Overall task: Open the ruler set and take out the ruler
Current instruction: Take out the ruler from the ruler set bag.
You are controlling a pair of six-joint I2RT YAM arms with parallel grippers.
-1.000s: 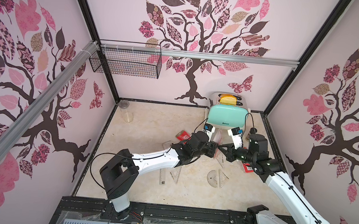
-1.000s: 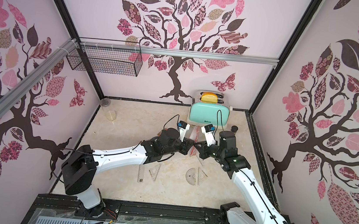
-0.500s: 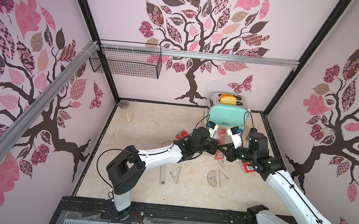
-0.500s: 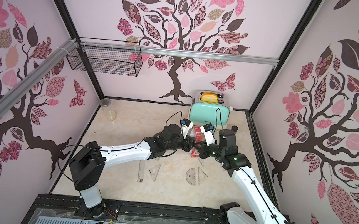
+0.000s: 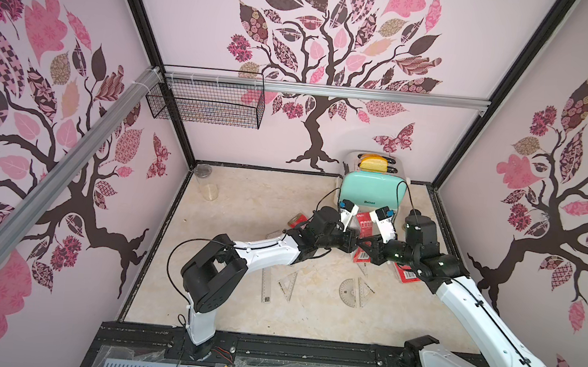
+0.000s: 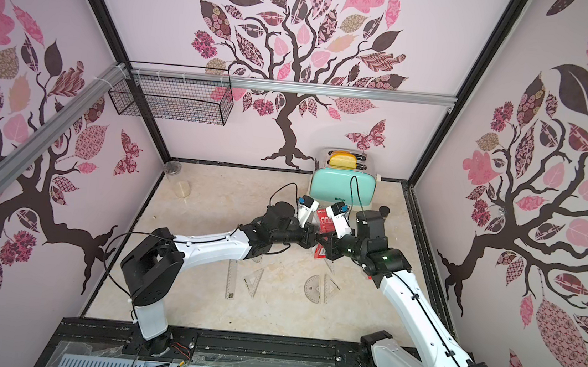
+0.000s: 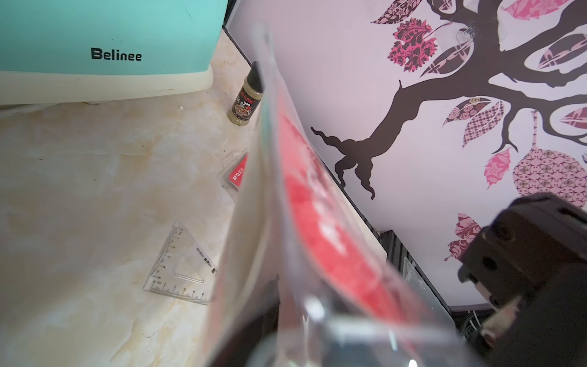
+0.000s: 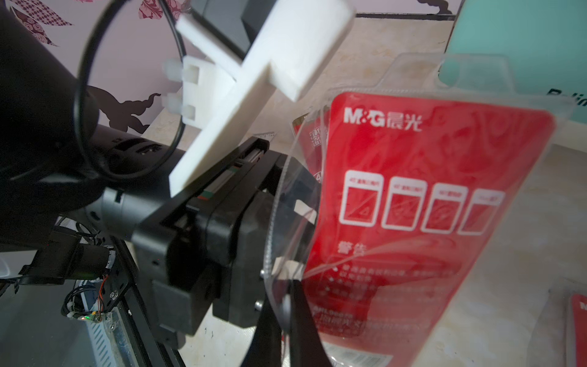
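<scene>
Four clear pieces are lying loose toward the near edge of the table (image 5: 245, 205): the straight ruler (image 5: 267, 282) leftmost, then a set square (image 5: 287, 284), a protractor (image 5: 347, 291) and a second set square (image 5: 365, 290). No gripper is holding any of them.

Further back, just in front of the toaster (image 5: 373, 192), my left gripper (image 5: 353, 243) is working at the clear side of the ruler set (image 5: 365, 226). I cannot tell whether its jaws are pinching the plastic or standing slightly apart. The set is hanging upright above the surface, between my two grippers, and my right gripper (image 5: 367, 247) is pinching its lower edge, pressed tight. A second red pack (image 5: 406, 272) is lying flat beside the right arm.

In the right wrist view the clear front is bowing away from the red card, so I am reading the opening as begun but unfinished. No ruler is showing inside, so pulling one out is still remaining.

Compared with a second ago, the left gripper is standing closer to the right one, and the left elbow is sitting slightly further right.
</scene>
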